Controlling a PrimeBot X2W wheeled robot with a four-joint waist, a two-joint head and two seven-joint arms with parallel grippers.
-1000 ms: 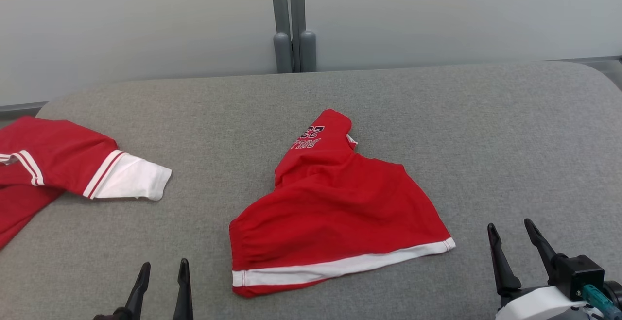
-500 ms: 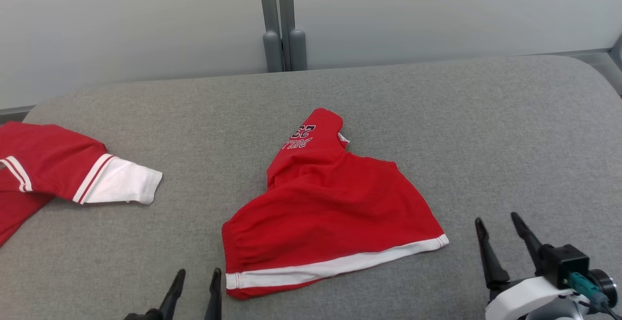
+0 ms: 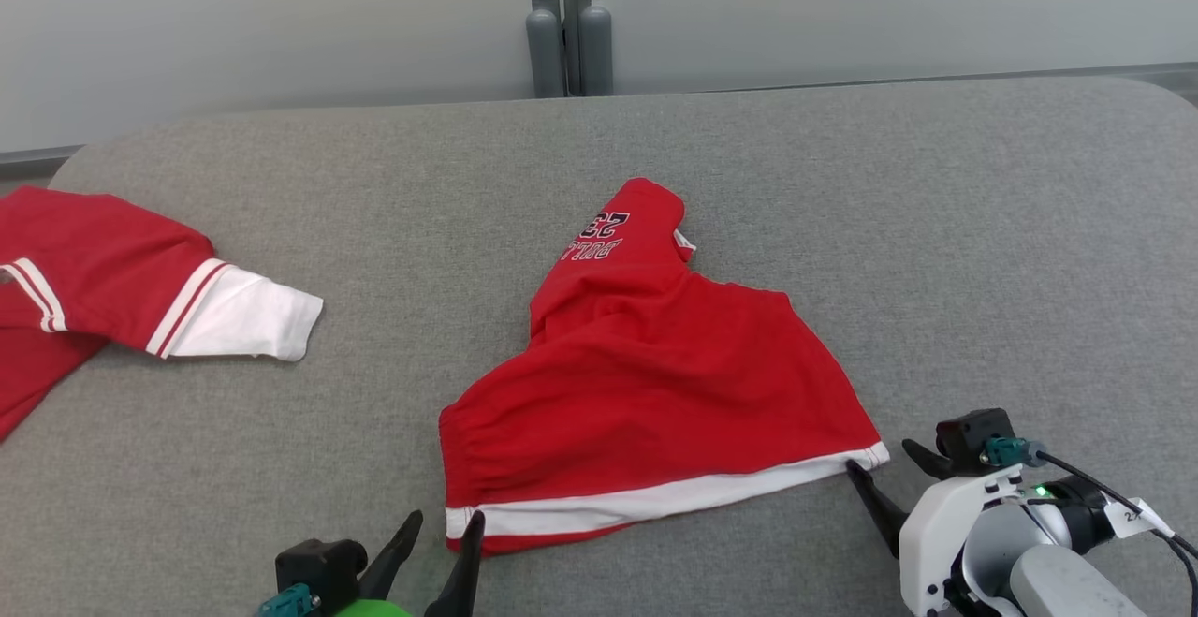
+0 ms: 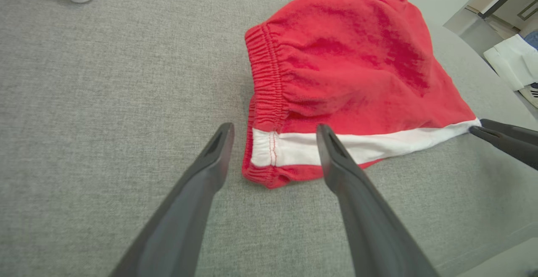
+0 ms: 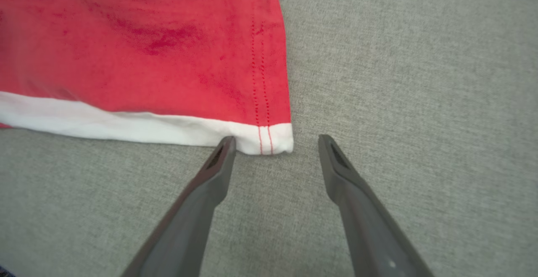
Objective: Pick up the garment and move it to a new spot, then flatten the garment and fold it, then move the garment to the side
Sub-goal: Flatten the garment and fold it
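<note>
Red shorts (image 3: 646, 383) with a white band lie rumpled in the middle of the grey pad (image 3: 936, 224). The left claw (image 3: 446, 516) stands wide at their near left corner, one finger on either side of it (nothing gripped). The right claw (image 3: 880, 456), just as wide, has its tips at the band's right-hand corner. Another red garment (image 3: 103, 271) lies well off to the left.
</note>
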